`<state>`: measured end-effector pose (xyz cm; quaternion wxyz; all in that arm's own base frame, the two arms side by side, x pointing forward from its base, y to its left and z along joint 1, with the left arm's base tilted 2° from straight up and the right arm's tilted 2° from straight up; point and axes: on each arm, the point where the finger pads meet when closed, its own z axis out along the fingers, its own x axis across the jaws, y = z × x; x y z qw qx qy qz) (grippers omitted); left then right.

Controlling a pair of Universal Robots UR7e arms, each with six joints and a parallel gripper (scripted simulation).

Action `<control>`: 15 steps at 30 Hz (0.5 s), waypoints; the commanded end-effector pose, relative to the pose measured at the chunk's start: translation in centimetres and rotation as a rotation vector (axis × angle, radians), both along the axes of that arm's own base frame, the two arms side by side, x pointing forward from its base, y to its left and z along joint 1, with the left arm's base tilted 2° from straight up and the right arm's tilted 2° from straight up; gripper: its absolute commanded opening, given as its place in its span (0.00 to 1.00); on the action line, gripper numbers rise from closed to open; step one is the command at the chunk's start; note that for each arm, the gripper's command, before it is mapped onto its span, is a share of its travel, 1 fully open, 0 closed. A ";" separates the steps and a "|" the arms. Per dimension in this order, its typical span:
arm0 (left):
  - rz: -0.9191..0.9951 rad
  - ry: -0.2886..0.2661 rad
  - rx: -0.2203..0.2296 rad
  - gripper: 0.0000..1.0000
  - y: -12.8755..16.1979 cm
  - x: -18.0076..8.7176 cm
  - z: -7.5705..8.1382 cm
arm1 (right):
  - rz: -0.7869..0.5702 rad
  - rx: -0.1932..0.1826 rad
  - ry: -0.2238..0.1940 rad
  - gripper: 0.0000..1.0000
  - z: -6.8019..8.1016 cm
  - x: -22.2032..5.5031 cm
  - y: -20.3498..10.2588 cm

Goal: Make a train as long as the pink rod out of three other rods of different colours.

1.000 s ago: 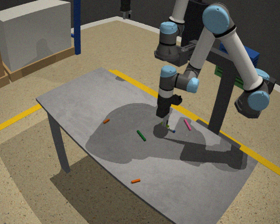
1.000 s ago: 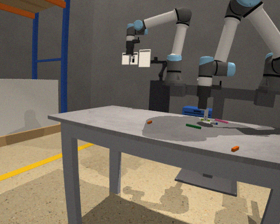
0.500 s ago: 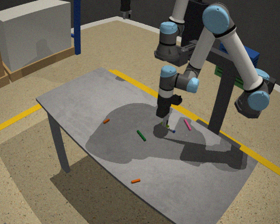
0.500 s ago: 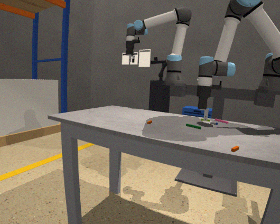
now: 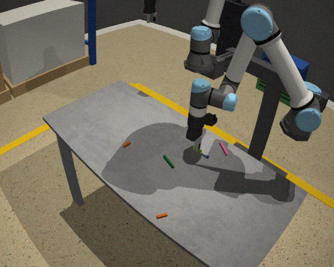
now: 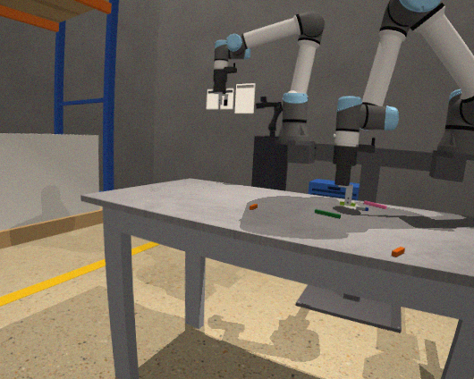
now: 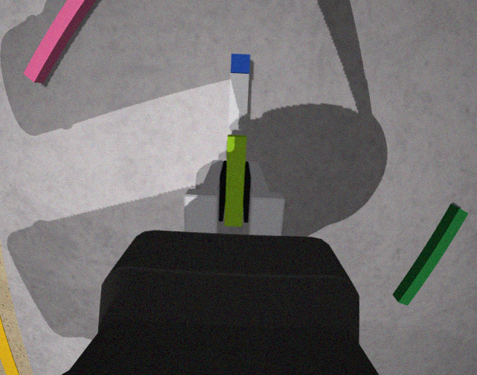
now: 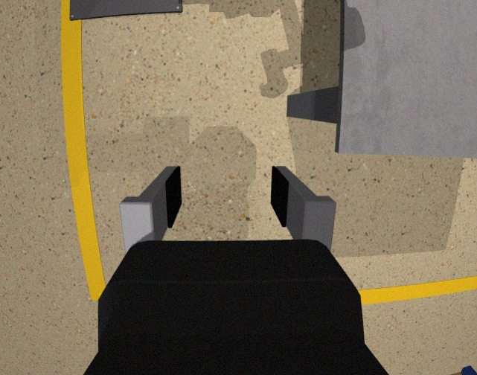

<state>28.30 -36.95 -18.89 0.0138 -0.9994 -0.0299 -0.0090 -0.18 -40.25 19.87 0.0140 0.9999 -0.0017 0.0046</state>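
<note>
A blue rod [image 5: 207,156] [image 6: 367,209] [image 7: 240,63] and a grey rod [image 7: 241,92] lie flat end to end, seemingly touching. My left gripper [image 5: 197,147] [image 6: 349,198] [image 7: 235,180] is shut on the lime rod [image 5: 200,151] [image 6: 342,203] [image 7: 237,157], low at the table and roughly in line with them. A small gap seems to show between lime and grey; whether the lime rod touches the table I cannot tell. The pink rod [image 5: 224,148] [image 6: 375,205] [image 7: 58,38] lies apart. My right gripper [image 5: 151,19] [image 6: 223,100] [image 8: 226,185] is open and empty, beyond the table's edge.
A green rod [image 5: 168,161] [image 6: 327,214] [image 7: 432,256] lies on the other side of the line from the pink rod. One orange rod [image 5: 126,144] [image 6: 253,206] and another orange rod [image 5: 162,215] [image 6: 398,252] lie farther off on the grey table [image 5: 93,110] [image 6: 164,201].
</note>
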 end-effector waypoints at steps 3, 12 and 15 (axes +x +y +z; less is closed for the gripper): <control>0.000 -0.001 -0.003 0.24 -0.1 0.0 -0.2 | 0.000 -0.002 -0.001 1.00 0.1 0.0 -0.1; 0.000 -0.001 -0.003 0.24 -0.1 0.0 -0.8 | 0.000 -0.002 -0.001 1.00 0.1 0.0 -0.1; 0.000 -0.001 -0.003 0.24 -0.1 0.0 -0.8 | 0.000 -0.002 -0.001 1.00 0.1 0.0 -0.1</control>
